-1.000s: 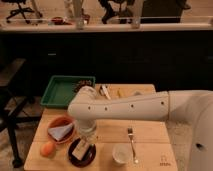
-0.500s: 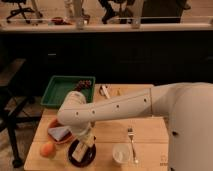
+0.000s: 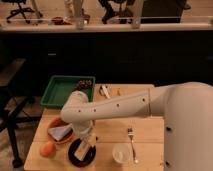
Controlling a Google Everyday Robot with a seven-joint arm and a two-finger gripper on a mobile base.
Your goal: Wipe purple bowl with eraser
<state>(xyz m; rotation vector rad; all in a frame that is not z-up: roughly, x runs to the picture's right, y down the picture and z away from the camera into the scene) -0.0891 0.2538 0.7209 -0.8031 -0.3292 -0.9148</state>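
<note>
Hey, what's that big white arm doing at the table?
The robot's white arm reaches down to the front left of the wooden table. Its tool is shut on a rectangular eraser block with a pale face, holding it down in a shallow dark purple bowl, apparently to wipe it. Nearby sit an orange bowl, an orange fruit, a small white bowl and a fork. A green tray stands behind.

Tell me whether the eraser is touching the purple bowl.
Cannot tell. The camera view shows the eraser, held under the gripper, overlapping the inside of the purple bowl. Neither a contact line nor a gap shows from this angle.
</note>
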